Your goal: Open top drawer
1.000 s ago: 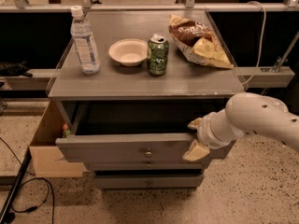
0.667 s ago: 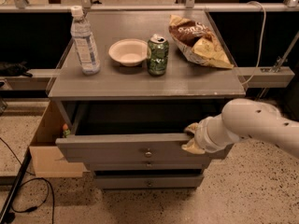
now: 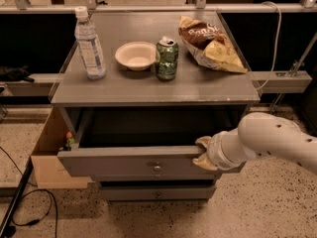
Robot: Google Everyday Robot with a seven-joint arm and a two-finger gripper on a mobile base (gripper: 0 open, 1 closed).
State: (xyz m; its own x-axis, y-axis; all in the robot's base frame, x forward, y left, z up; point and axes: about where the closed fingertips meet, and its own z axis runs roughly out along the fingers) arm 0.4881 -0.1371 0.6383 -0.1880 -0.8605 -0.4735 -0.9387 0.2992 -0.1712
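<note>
The top drawer [image 3: 124,163] is a wide grey drawer with a small round metal knob [image 3: 157,167] in the middle of its front. It stands pulled part way out of the grey cabinet [image 3: 148,90], and its inside is dark. My gripper [image 3: 202,152] is at the right part of the drawer front's top edge. One tan finger lies over the edge and the other against the front, so it is shut on the front panel. My white arm [image 3: 272,140] reaches in from the right.
A narrower grey drawer [image 3: 157,192] sits shut below. On the cabinet top stand a water bottle [image 3: 89,46], a white bowl [image 3: 135,55], a green can [image 3: 166,58] and a chip bag [image 3: 210,43]. A cardboard box [image 3: 49,157] and cables [image 3: 29,217] are on the left floor.
My gripper has shifted a little outward with the drawer front. The drawer is pulled out a little further than before.
</note>
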